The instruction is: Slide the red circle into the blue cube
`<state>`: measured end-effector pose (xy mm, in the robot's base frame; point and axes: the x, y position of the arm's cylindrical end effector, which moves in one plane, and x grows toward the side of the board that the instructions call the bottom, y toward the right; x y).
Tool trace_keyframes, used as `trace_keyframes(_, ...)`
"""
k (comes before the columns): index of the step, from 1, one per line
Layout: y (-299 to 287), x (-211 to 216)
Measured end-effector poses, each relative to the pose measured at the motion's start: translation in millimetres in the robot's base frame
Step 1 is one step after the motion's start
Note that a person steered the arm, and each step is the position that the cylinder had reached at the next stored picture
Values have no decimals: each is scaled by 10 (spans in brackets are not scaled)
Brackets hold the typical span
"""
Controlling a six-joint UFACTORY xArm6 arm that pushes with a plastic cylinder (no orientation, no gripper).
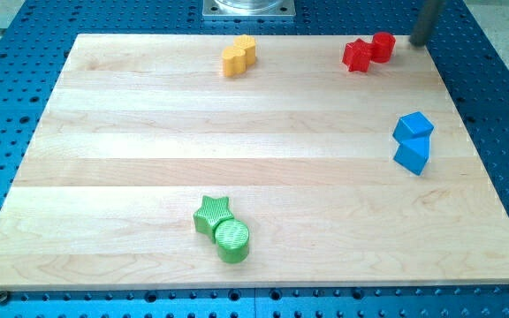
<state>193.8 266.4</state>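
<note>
My tip (417, 41) stood at the surface's (148, 132) top right; the red circle (383, 46) lay just left of it, touching a red block (357, 56); the blue cube (413, 126) sat well below; the yellow blocks (239, 56) lay far left.

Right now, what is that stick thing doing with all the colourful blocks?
That stick is my pushing rod. My tip sits at the view's top right, just right of the red circle, which touches a red star. I am meant to slide the red circle down into the blue cube, which sits near the right edge against a blue triangle. The circle is still far from it.
</note>
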Motion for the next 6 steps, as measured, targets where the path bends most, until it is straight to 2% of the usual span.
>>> trace_keyframes(1, -747, 137)
trace_keyframes(2, -732, 814)
trace_keyframes(3, -817, 596)
trace_keyframes(4, -612, 287)
trace_keyframes(6, -582, 1139)
